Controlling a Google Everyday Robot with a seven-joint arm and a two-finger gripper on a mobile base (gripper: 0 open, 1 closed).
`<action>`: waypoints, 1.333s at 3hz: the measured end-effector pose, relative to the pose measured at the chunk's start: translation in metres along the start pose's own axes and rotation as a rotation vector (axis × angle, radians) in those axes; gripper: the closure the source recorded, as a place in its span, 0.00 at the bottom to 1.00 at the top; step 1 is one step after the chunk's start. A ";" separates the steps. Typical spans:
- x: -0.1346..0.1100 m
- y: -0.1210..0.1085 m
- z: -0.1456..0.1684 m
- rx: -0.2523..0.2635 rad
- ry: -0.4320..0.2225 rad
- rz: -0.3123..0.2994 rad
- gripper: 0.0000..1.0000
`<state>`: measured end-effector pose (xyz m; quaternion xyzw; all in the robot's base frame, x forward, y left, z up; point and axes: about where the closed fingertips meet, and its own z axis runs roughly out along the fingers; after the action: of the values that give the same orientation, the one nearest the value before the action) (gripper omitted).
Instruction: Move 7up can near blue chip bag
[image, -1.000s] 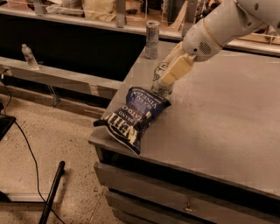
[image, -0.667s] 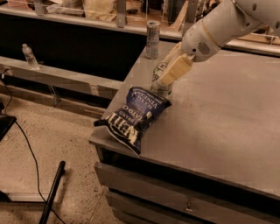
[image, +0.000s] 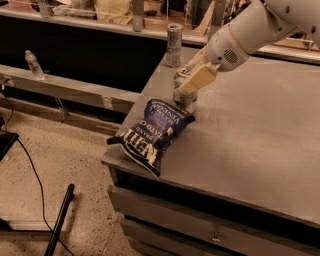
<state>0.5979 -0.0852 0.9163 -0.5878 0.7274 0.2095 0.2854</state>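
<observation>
Since the fingers (image: 199, 79) of the gripper (image: 186, 86) are opening around the 7up can (image: 181, 100), standing on the table (image: 260, 145) against the blue chip bag's (image: 152, 132) 1 o'clock corner, placing seems nearly complete, so next comes lifting clear without tipping it.

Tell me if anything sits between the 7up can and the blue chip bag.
Nothing visible does. The 7up can stands right at the upper edge of the blue chip bag, with the tool at it. The taller silver can is farther back.
</observation>
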 end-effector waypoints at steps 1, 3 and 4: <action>-0.001 0.000 0.002 -0.003 0.000 -0.001 0.00; 0.006 0.002 -0.018 -0.010 -0.065 -0.023 0.00; 0.013 0.002 -0.059 0.019 -0.113 -0.064 0.00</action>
<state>0.5846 -0.1319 0.9518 -0.5955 0.6928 0.2262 0.3380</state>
